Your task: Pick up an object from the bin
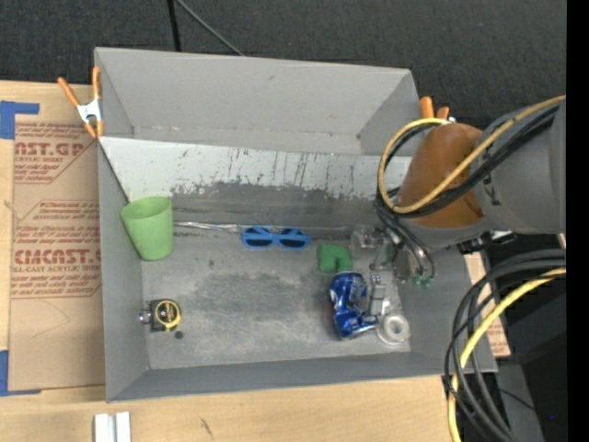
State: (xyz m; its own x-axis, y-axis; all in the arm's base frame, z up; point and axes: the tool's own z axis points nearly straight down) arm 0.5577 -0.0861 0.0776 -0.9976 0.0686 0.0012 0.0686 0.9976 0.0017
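Several small things lie loose in the grey bin [118, 274], and I place them all by the blue glasses [276, 238] near its middle. Far left of the glasses sits a green cup [149, 228]. Left and below them lies a small yellow tape measure [166, 314]. Just right of the glasses is a green block [332, 258]. Below and right of them lies a crumpled blue packet [348, 305], with the hand [376, 304] low down, just beside its right edge. I cannot tell whether the hand is spread or pressed together. A clear ring [394, 329] lies furthest right.
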